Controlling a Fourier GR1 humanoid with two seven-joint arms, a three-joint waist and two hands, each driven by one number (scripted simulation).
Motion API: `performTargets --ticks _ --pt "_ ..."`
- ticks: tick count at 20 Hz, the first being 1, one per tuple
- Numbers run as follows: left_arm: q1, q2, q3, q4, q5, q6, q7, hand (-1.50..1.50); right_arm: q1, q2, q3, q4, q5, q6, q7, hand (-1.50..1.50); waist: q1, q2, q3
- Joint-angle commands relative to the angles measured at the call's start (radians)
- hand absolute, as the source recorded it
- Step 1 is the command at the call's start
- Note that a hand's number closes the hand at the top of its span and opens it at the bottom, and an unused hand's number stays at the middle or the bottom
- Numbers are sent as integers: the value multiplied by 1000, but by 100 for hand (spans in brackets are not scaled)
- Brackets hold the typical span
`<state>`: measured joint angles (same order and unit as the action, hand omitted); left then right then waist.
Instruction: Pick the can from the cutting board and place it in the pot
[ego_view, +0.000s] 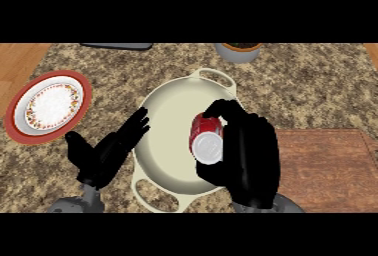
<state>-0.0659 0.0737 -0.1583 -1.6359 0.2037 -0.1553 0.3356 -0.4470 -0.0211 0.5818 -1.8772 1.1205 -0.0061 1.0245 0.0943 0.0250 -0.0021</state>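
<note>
My right hand (247, 160) is curled around the can (207, 137), fingers over its top side and thumb below, so the red body and pale end face show between them. The can lies tilted on its side in the grasp, over the right half of the pot (166, 165), inside the rim line as seen from above. I cannot tell whether it already touches the pot's floor or hangs just above it.

My left hand (107, 150) is released, fingers straight and spread, just beside the pot's left rim and holding nothing.

Further out, the cutting board (325, 165) sits to the right of the pot with no can on it. A red-rimmed plate (48, 107) lies well apart at the left of the worktop (310, 85), and a grey bowl-like vessel (240, 52) shows at the far edge.

I judge the carry is done and the placing step is in hand. The next move calls for lowering the can until it rests, then letting my fingers go and lifting clear without catching the rim.
</note>
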Motion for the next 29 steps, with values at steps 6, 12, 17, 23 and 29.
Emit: performTargets --ticks 6,12,17,23,29 --pt "15 4 -9 4 -8 -16 -19 0 -363 21 -147 539 -310 -254 6 150 13 -1 2" --pt "-21 -6 -9 9 -2 -9 6 0 -373 21 -150 648 -499 -592 -86 -150 35 7 5" --pt "-17 -10 7 58 -16 -5 -37 0 -451 21 -121 788 -678 -750 -265 -150 14 3 3" --pt "5 -17 -11 0 -15 4 -4 0 -544 21 -102 948 -783 -940 -407 -150 -3 -7 2" --pt "25 -40 -2 13 -33 42 -16 0 -572 21 -80 1038 -826 -1015 -415 -150 -58 -19 2"
